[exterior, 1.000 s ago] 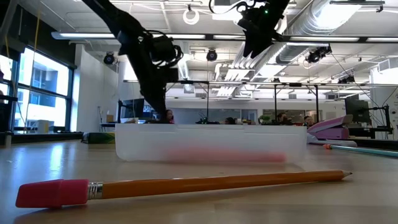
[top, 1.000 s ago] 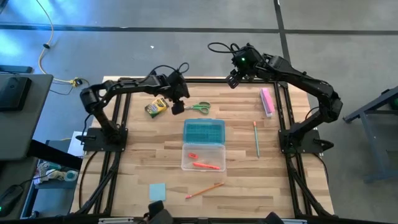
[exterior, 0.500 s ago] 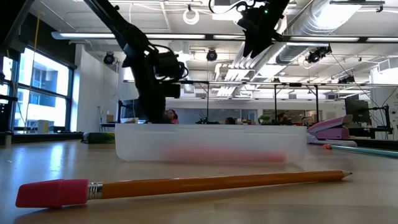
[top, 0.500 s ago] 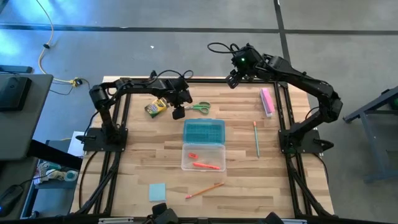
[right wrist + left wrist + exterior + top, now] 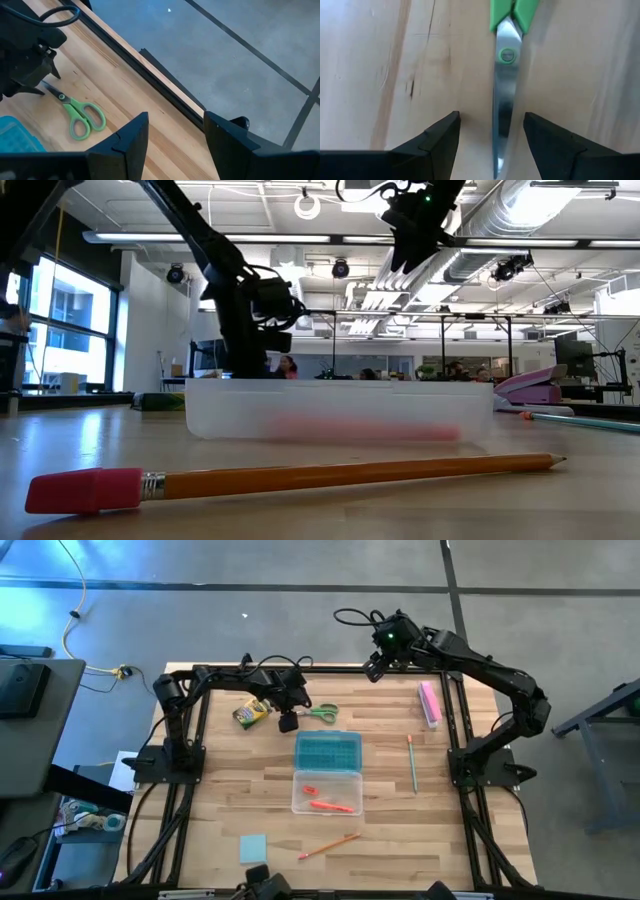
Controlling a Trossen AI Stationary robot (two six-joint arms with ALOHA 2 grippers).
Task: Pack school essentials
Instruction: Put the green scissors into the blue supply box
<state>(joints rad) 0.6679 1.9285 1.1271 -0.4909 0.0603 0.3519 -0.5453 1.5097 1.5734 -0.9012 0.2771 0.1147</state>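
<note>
Left tool (image 5: 491, 131) straddles scissors (image 5: 506, 80) — handles cut off, blade tip visible.

Wooden table (image 5: 230, 790), light butcher-block planks, black frame rails round it. Near centre: clear plastic case (image 5: 327, 792) w/ teal lid (image 5: 327, 751) open, lid lying flat at 12 o'clock of the tray, touching it. In low view the case wall (image 5: 340, 408) looks frosted. Pink rectangular bar (image 5: 429, 703) at approx 2 o'clock from the case, close to the table's edge, long axis running 12–6. Grey floor (image 5: 200, 620) w/ dark seam lines beyond the table. Low view bkgd: open office, ceiling ducts (image 5: 560, 210), windows (image 5: 60, 330) at 9 o'clock, people seated far off, blurred.
</note>
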